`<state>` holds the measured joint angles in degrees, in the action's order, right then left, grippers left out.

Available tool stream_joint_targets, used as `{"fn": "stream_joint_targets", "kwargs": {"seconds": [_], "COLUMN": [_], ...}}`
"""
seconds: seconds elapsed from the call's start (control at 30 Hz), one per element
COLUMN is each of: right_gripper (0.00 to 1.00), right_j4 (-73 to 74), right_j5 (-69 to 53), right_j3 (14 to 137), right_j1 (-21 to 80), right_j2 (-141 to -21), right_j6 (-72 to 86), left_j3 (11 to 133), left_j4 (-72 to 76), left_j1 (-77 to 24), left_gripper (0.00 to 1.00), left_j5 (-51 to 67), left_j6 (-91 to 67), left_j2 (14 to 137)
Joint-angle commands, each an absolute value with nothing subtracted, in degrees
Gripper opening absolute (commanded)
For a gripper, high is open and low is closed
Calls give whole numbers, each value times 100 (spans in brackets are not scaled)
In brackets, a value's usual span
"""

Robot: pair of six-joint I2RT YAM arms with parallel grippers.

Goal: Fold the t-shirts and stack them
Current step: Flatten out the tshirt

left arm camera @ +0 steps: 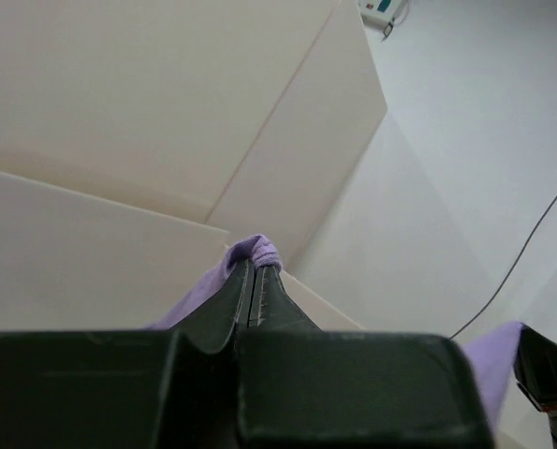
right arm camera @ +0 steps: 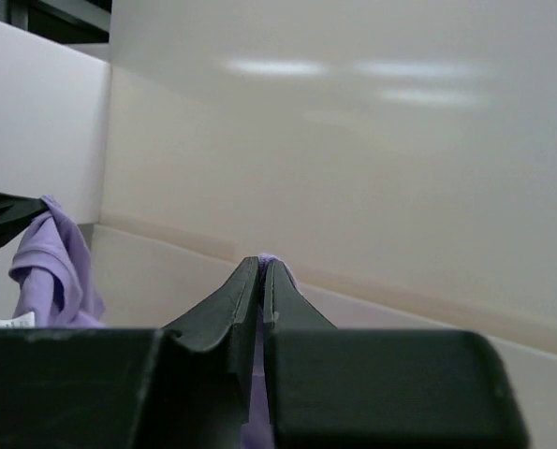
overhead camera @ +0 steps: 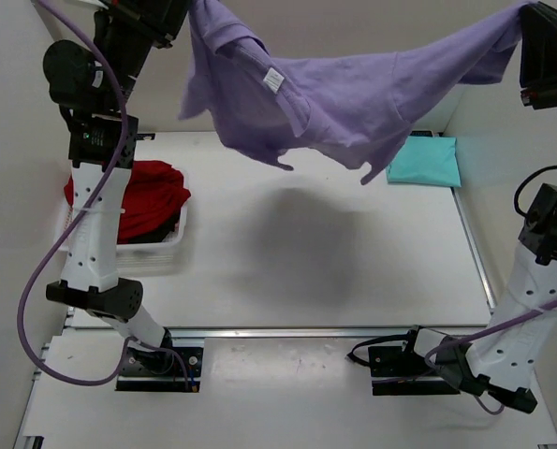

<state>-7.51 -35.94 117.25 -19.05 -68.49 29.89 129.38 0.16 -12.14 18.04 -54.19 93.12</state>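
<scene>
The lavender-purple t-shirt (overhead camera: 353, 98) hangs stretched high above the table between both arms. My left gripper (overhead camera: 186, 11) at the top left is shut on one end of it; in the left wrist view a purple tuft (left arm camera: 257, 249) sticks out of the gripper (left arm camera: 256, 269). My right gripper (overhead camera: 529, 21) at the top right is shut on the other end; purple cloth (right arm camera: 269, 259) shows at its tips (right arm camera: 263, 267). A folded teal-turquoise t-shirt (overhead camera: 426, 160) lies at the far right of the table. Deep red shirts (overhead camera: 142, 199) lie piled in the basket.
A white slotted plastic basket (overhead camera: 152, 253) stands at the table's left side beside the left arm. White walls enclose the table at back, left and right. A metal rail (overhead camera: 306, 330) runs along the near edge in front of the arm bases.
</scene>
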Motion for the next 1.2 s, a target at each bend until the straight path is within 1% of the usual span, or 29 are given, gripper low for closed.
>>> {"fn": "stream_joint_targets", "kwargs": {"seconds": [0.0,0.13,0.23,0.3,0.4,0.47,0.53,0.6,0.7,0.8,0.87,0.93,1.0,1.07,1.17], "right_gripper": [0,0,0,0,0,0,0,0,1,0,0,0,0,0,0], "right_j4": [-1151,-1125,-1081,-775,209,657,947,976,1045,1151,1195,1064,687,327,220], "right_j5": [-3287,-3357,-3568,-3760,-3920,-3632,-3412,-3244,-2902,-2252,-1944,-1714,-1757,-1871,-2441], "right_j3": [11926,11804,11313,11215,11294,11277,11442,11618,12251,12857,12850,12561,11973,11166,10322], "right_j1": [-1995,-2022,-2004,-1942,-2047,-2223,-2503,-2828,-3093,-3068,-2892,-2445,-2295,-2250,-2137], "right_j2": [-6776,-6829,-6952,-7276,-7646,-7804,-7840,-7875,-7936,-7849,-7700,-7463,-6920,-6453,-6101], "right_j6": [2927,3067,3251,3226,2892,2603,2286,2277,1918,1302,933,538,501,807,1412], "left_j3": [13087,13122,13060,13122,13438,13858,14209,14667,14573,14475,14406,14335,14292,14274,13984], "left_j4": [-176,-263,-246,-334,-361,-168,278,508,1350,1565,1644,1722,1679,1530,1293], "left_j1": [-1011,-827,-800,-940,-1159,-1300,-1616,-1827,-1995,-1934,-1846,-1758,-1749,-1732,-1600], "left_gripper": [0,0,0,0,0,0,0,0,0,0,0,0,0,0,0], "left_j5": [1802,1951,2170,2503,3189,3768,4103,4253,4228,4376,4395,4464,4517,4536,4465], "left_j6": [-5555,-5756,-6038,-6344,-7012,-7460,-8074,-8383,-8919,-9149,-9185,-9210,-9176,-9071,-8738], "left_j2": [9158,9298,9685,10254,11283,11924,12688,13076,13210,13035,12990,12920,12946,12929,12973]}}
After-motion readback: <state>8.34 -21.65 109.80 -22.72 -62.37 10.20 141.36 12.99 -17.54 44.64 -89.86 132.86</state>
